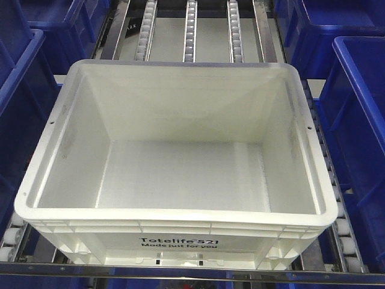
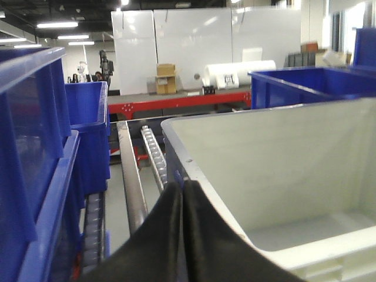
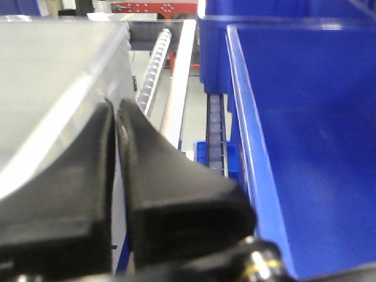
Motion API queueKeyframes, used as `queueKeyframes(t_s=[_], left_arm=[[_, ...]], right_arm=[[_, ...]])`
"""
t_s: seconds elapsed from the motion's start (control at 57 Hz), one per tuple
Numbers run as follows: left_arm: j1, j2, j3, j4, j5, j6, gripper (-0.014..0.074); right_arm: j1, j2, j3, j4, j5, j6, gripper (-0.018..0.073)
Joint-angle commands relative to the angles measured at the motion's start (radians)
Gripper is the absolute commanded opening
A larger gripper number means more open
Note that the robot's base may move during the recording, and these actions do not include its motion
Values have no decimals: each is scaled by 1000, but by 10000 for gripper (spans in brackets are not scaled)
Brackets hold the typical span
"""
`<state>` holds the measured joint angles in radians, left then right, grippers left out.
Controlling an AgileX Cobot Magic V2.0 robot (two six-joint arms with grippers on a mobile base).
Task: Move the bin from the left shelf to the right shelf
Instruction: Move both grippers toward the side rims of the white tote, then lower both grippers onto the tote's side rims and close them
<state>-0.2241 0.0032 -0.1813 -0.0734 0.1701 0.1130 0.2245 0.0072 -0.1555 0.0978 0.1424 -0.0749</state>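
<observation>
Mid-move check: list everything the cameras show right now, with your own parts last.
bin: one, white, empty, centre of the front view, "Totelife 521" print facing the camera.
roller rails: three showing behind the bin, white rollers; more beneath its sides.
blue bins: several, dark blue, flanking the bin on both sides.
front bar: one, steel, across the near edge below the bin.
cardboard box: one, brown, on a red bench in the background.
white roll: one, same bench.
left pincer: black, fingers together, at the bin's left rim.
right pincer: black, fingers together, beside the bin's right wall.

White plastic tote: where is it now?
Front view: the white rectangular plastic tote sits centred on the metal roller rack, dark blue plastic bins flanking both sides.
</observation>
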Motion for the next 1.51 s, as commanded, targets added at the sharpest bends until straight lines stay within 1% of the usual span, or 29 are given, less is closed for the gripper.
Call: queueKeyframes(t_s=[0.0, 0.211, 0.316, 0.404, 0.474, 0.614, 0.737, 0.912, 1.035, 1.14, 1.228, 1.316, 1.386, 1.491], left_arm=[[-6, 71, -130, -2, 49, 38, -6], [-6, 341, -414, -12, 183, 4, -6], [-6, 481, -542, -13, 282, 4, -6], [-6, 573, -609, -23, 343, 4, -6], [-6, 626, -643, -56, 363, 4, -6], [-6, 669, -645, -118, 339, 5, -6], [-6, 666, -645, -116, 339, 5, -6], [-6, 667, -645, -116, 327, 5, -3], [-6, 668, -645, -116, 332, 5, 20], [-6, 669, -645, -116, 332, 6, 63], [-6, 669, -645, -116, 331, 8, 119], [-6, 669, -645, -116, 331, 8, 187], [-6, 669, -645, -116, 331, 8, 250], [-6, 669, -645, -116, 331, 8, 336]], right_arm=[[-6, 76, -135, -2, 86, 1, -7], [-6, 317, -406, -2, 363, -13, -7], [-6, 451, -531, 19, 458, -13, -7], [-6, 540, -607, 56, 509, -13, -7], [-6, 601, -648, 80, 512, -13, -7], [-6, 678, -662, 115, 470, -13, -7], [-6, 702, -662, 132, 470, -13, -7], [-6, 709, -662, 133, 446, -14, -3], [-6, 709, -662, 133, 446, -14, 23], [-6, 709, -662, 135, 446, -14, 87], [-6, 709, -662, 135, 446, -14, 179], [-6, 709, -662, 134, 447, -18, 300], [-6, 709, -662, 134, 449, -20, 433], [-6, 709, -662, 128, 449, -20, 599]])
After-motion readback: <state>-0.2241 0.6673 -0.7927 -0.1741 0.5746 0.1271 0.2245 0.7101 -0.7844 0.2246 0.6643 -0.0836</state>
